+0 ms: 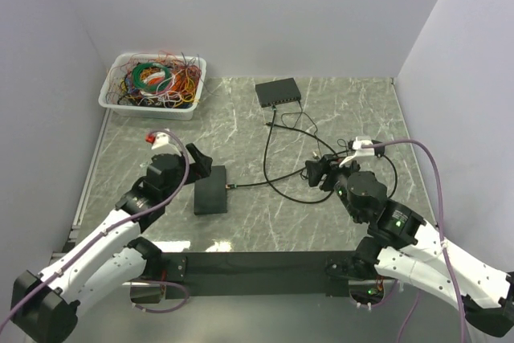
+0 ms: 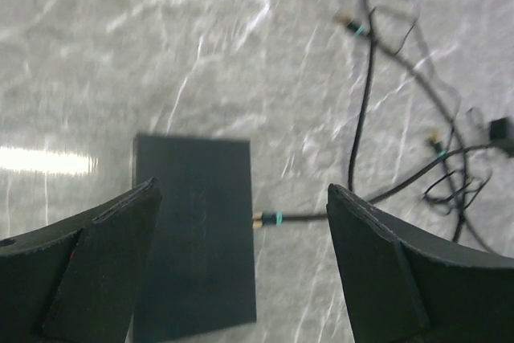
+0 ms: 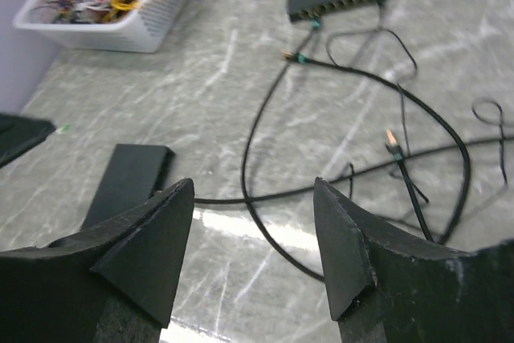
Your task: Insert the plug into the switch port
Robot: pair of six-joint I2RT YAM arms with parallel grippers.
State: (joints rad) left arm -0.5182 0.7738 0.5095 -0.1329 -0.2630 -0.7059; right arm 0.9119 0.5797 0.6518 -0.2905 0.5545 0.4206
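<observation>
Grey marbled bench [image 1: 265, 230] is carrying a black switch [image 1: 210, 189], and the plug [image 2: 259, 219] is lying with its tip at the switch's right edge. The left end effector [image 2: 241, 190] is hovering above the switch and the right end effector [image 3: 253, 185] is sitting to its right, both spread wide and gripping nothing.

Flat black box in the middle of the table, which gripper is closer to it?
Left. The left gripper is right at the flat black box's far edge; the right gripper is well off to its right, among the black cables.
</observation>
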